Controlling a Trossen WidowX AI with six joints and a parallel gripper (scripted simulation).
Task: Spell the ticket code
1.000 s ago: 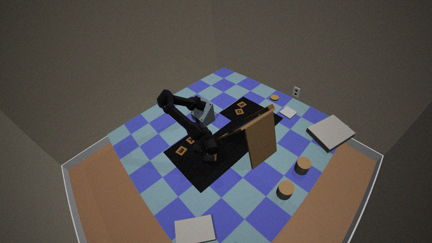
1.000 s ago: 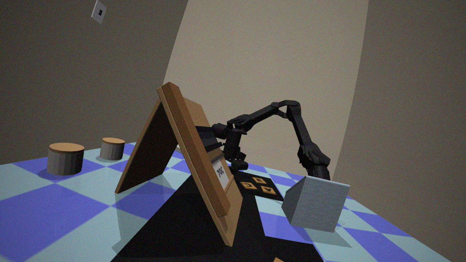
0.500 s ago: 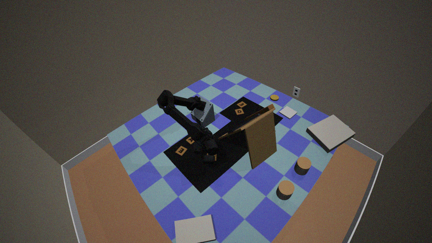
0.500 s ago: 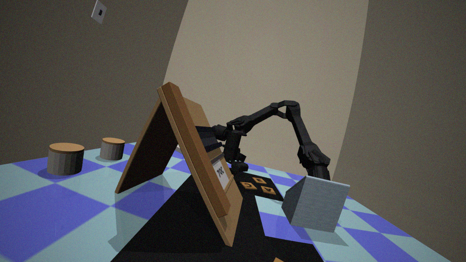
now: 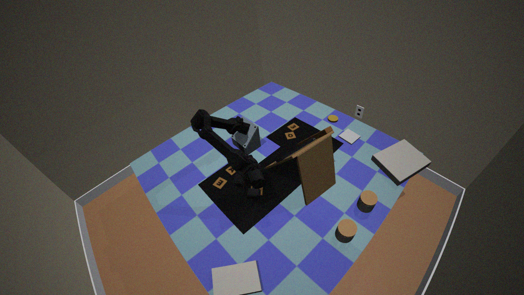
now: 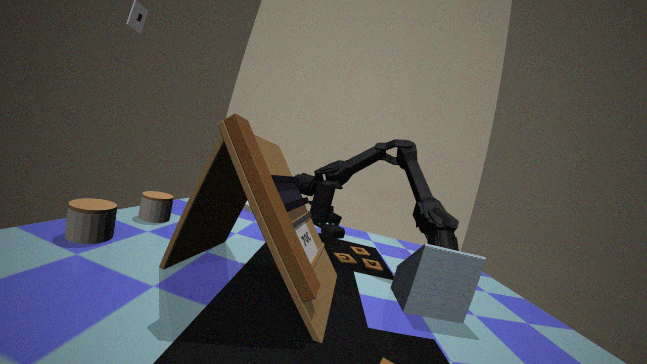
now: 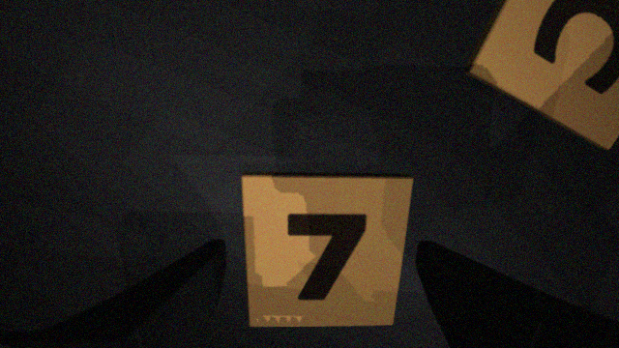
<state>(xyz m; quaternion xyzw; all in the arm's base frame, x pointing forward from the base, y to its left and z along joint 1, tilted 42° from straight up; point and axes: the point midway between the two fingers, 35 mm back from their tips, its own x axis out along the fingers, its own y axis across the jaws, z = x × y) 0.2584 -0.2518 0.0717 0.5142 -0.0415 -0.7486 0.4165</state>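
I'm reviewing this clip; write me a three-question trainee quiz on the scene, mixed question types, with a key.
1. Multiple choice: which tile lies between the spread fingers?
A) E
B) 7
C) A

2. True or false: the ticket on the board reads 7QC.

3. Fill in the blank: in the exterior view, the two round canisters stand on the ______ and light-teal checkered counter.

Key: 1. B; 2. True; 3. blue
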